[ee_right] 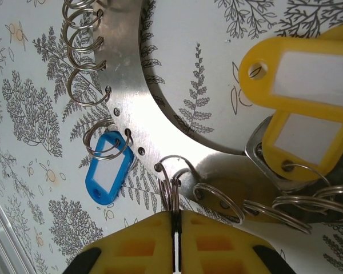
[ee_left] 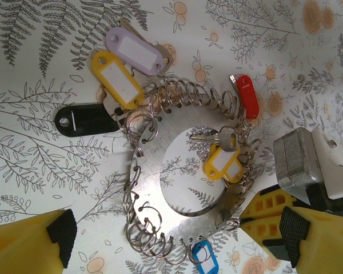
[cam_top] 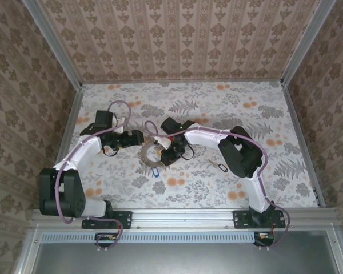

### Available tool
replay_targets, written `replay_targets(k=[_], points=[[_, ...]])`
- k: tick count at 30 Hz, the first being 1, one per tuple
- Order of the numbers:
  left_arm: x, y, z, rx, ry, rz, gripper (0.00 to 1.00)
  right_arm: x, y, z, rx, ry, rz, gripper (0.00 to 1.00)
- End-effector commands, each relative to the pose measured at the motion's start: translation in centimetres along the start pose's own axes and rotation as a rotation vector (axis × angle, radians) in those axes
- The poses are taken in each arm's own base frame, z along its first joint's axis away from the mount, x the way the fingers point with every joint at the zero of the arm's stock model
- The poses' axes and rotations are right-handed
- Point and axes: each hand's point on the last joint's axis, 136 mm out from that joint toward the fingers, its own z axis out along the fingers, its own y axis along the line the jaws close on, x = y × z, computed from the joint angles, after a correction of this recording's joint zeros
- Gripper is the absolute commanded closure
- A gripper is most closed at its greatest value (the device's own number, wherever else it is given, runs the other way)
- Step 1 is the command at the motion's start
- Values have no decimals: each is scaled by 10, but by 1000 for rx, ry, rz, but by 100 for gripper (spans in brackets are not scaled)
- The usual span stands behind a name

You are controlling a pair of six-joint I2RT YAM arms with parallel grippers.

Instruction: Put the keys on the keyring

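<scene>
The job is looking partly done. The keyring (ee_left: 151, 171) is lying mid-table beneath both wrists, and several keys (ee_left: 214, 137) are already hanging from its split rings. Yellow, purple and red tags are sitting along its upper edge in the left wrist view, and a blue tag (ee_right: 108, 174) at its lower edge. Many rings are sitting bare, and a small black piece (cam_top: 223, 166), likely a loose key, is lying apart at right of centre. The right gripper (ee_right: 174, 220) is clenching one split ring (ee_right: 170, 191). The left gripper (ee_left: 177, 237) is hanging wide open, holding nothing.

Floral table (cam_top: 217, 103), patterned walls (cam_top: 177, 34)
</scene>
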Motion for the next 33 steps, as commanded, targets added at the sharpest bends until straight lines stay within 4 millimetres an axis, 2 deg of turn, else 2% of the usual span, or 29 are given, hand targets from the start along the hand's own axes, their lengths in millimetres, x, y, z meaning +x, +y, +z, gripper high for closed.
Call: replay_targets(k=[1, 8, 15, 19, 20, 22, 23, 27, 30, 33], points=[[0, -3, -2, 17, 9, -11, 5, 7, 7, -10, -29, -17, -24, 92], [1, -4, 0, 18, 13, 2, 5, 19, 2, -25, 48, -93, -69, 95], [3, -7, 2, 22, 27, 19, 5, 47, 6, -18, 57, -40, -94, 92], [6, -13, 2, 19, 30, 68, 5, 57, 6, -25, 72, -63, -87, 91], [7, -16, 2, 21, 29, 89, 5, 59, 5, -27, 81, -65, -85, 90], [7, -23, 3, 37, 24, 109, 5, 62, 2, -32, 101, -79, -78, 78], [7, -25, 4, 47, 22, 107, 5, 63, 1, -36, 103, -92, -72, 75], [7, -25, 3, 39, 12, 112, 5, 63, -3, -61, 106, -177, 2, 70], [6, -23, 0, 18, -6, 126, 5, 64, -19, -92, 187, -244, 148, 70], [4, -26, -3, 22, -28, 144, 5, 75, -40, -125, 306, -321, 317, 69]])
